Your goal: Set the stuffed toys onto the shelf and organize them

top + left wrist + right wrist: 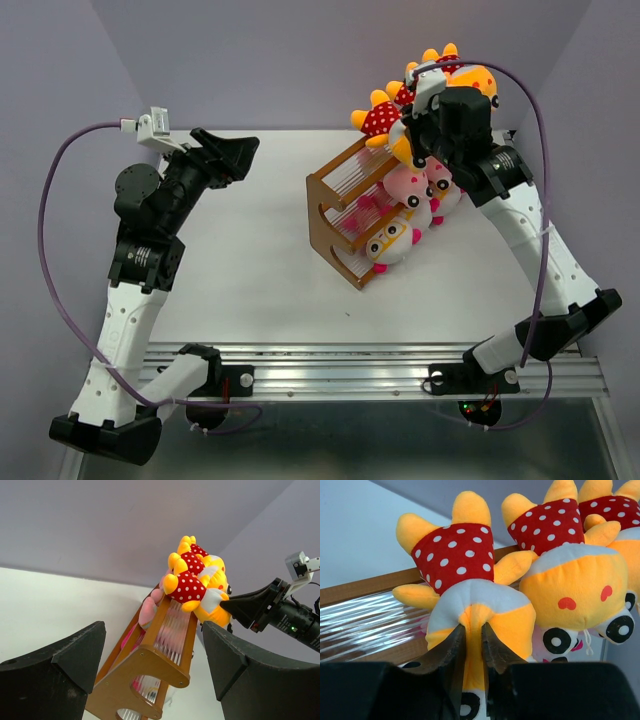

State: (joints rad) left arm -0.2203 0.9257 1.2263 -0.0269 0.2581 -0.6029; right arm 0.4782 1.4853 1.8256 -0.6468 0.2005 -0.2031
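The shelf (pixel 332 203) stands on the right half of the table (pixel 250 270), toward its far edge, turned at an angle to the table's edges. Its upper tier carries a row of plush animals in red polka-dot clothing. In the right wrist view they lie side by side against the wooden rail, heads toward the camera.

The right gripper (pixel 474 628) reaches in partway along that tier. Its claw is narrow, with its two fingers (pixel 456 642) pressed on either side of a raised orange fold on the head of the nearest yellow-orange toy (pixel 455 560). The fold fills the gap between them. A second yellow-orange toy (pixel 570 587) lies just beside it to the right, touching it, and a third shows at the top right corner of that view.

Lower down, on the shelf's right side, sit the pink toys (pixel 405 182). A white-faced toy (pixel 393 241) with orange glasses lies nearer the shelf's near end. From above it is not clear exactly which rods bear them.

The left gripper (pixel 232 152) hangs over the far left part of the table, well apart from the shelf. Its claw is wide and has nothing between its fingers (pixel 65 665). Its wrist camera looks through the gap at the shelf's curved side panel.
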